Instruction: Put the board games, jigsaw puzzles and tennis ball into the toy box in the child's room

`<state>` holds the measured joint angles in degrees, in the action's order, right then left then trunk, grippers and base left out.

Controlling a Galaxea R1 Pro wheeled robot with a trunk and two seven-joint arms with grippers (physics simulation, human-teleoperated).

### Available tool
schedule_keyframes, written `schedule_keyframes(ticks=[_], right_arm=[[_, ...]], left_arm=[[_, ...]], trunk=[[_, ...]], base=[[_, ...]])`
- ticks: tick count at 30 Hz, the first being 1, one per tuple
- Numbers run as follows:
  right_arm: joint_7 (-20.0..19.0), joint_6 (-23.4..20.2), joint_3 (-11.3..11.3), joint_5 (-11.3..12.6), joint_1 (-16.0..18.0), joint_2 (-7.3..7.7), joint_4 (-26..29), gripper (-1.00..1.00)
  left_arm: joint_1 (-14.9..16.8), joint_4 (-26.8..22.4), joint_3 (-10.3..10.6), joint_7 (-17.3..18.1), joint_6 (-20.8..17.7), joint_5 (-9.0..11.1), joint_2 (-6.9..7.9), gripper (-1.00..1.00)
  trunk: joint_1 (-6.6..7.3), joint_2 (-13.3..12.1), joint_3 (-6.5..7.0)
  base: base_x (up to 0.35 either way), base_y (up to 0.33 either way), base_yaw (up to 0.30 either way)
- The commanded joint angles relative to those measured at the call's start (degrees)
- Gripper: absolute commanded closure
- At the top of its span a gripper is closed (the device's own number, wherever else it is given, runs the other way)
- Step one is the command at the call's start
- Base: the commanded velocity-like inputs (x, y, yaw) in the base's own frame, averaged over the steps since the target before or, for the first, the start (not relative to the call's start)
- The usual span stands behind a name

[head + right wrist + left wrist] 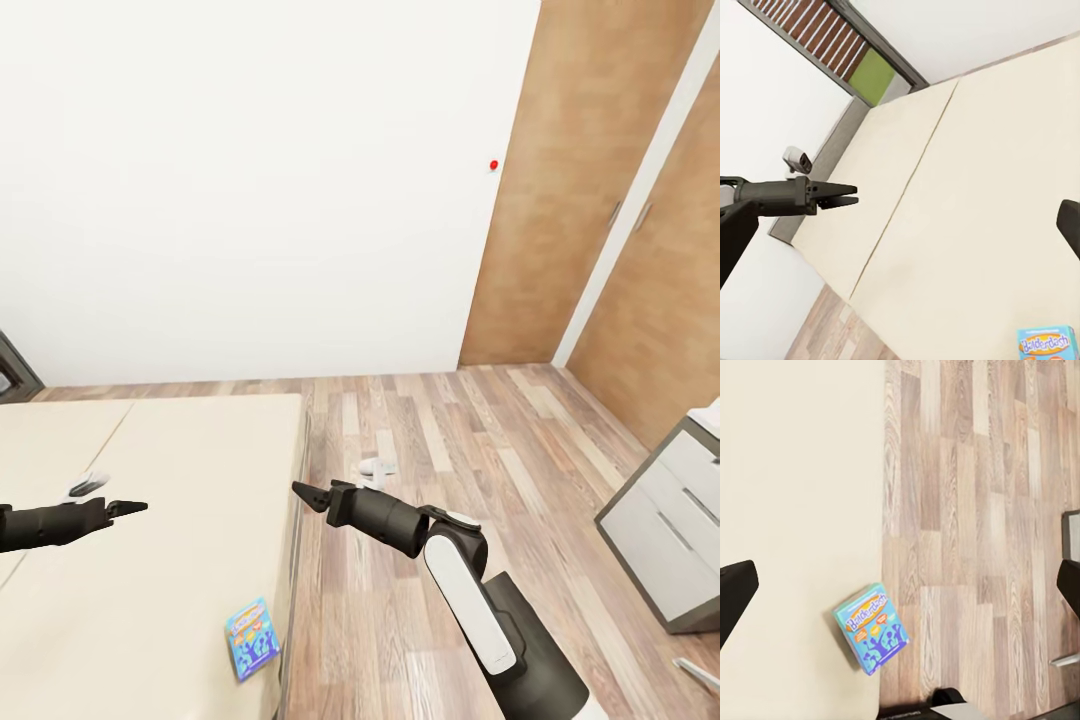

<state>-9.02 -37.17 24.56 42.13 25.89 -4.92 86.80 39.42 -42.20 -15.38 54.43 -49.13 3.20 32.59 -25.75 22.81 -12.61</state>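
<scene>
One board game [252,637] on bed [150,480] edge, below both fingers

Blue board game [252,638] at bed [150,560] edge.

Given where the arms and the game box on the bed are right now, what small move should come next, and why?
Probably lower the right gripper toward the game box. The box lies flat at the edge of the bed, untouched, nearer the robot than either gripper. The left gripper hovers over the mattress, farther from it, and neither holds anything.
</scene>
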Motion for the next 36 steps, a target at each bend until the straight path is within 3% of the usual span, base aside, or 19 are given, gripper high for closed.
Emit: schedule_keyframes(ticks=[1, 36], right_arm=[[-0.13, -0.25, -0.05, -0.03, 0.06, -0.02, 0.03, -1.00], [-0.12, -0.18, 0.00, -0.11, 0.04, -0.16, -0.07, -1.00]], left_arm=[[0.05, 0.01, -0.02, -0.02, -0.49, 0.32, -0.02, -1.00], [0.05, 0.01, 0.00, -0.02, -0.45, 0.32, -0.19, -1.00]], trunk=[[-0.04, 0.11, -0.02], [-0.04, 0.11, 3.28]], base=[[0.000, 0.000, 0.000], [0.000, 0.000, 0.000]])
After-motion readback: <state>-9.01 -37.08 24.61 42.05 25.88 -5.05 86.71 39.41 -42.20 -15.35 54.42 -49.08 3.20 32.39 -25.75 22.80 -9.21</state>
